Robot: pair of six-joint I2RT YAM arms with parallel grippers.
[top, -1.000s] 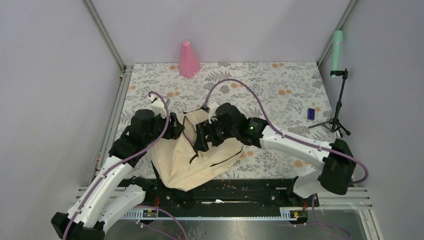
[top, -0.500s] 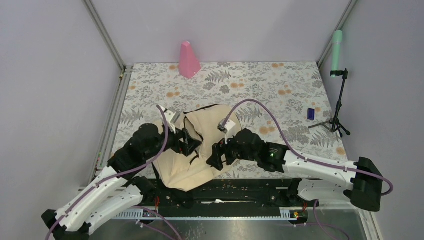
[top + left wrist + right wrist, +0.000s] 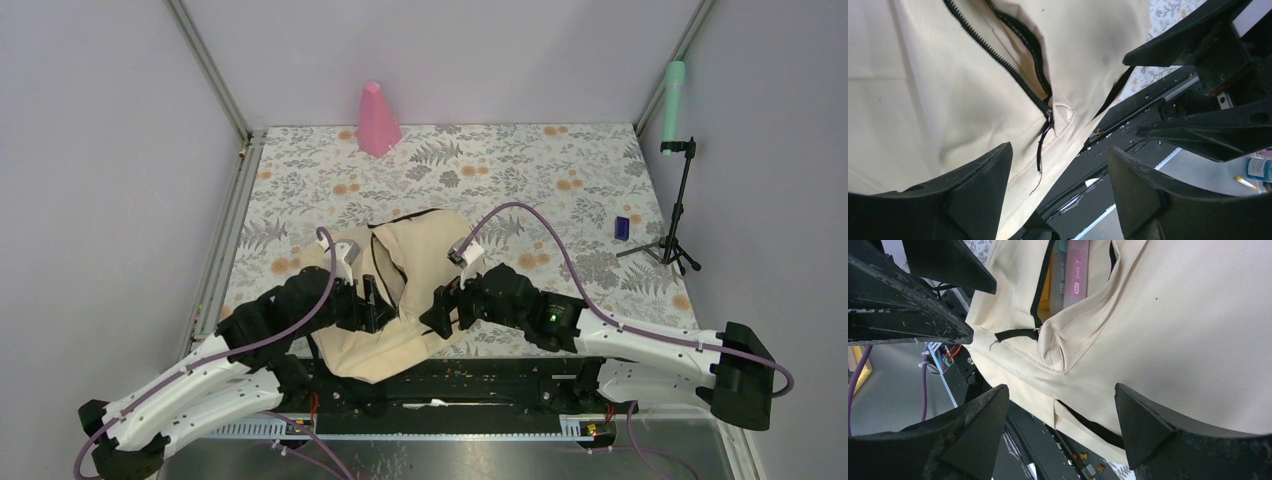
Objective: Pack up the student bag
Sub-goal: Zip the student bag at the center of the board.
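Left fingers [image 3: 982, 190] and right fingers [image 3: 1148, 435] are hanging spread and empty either side of the student bag [image 3: 415, 250], its length running away from the worktop's [image 3: 560, 170] near edge.

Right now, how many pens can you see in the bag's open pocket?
2: a greenish pen and a pink pen, side by side in the open pocket of the bag. A yellow patch beside them may be a third; others may be hidden.
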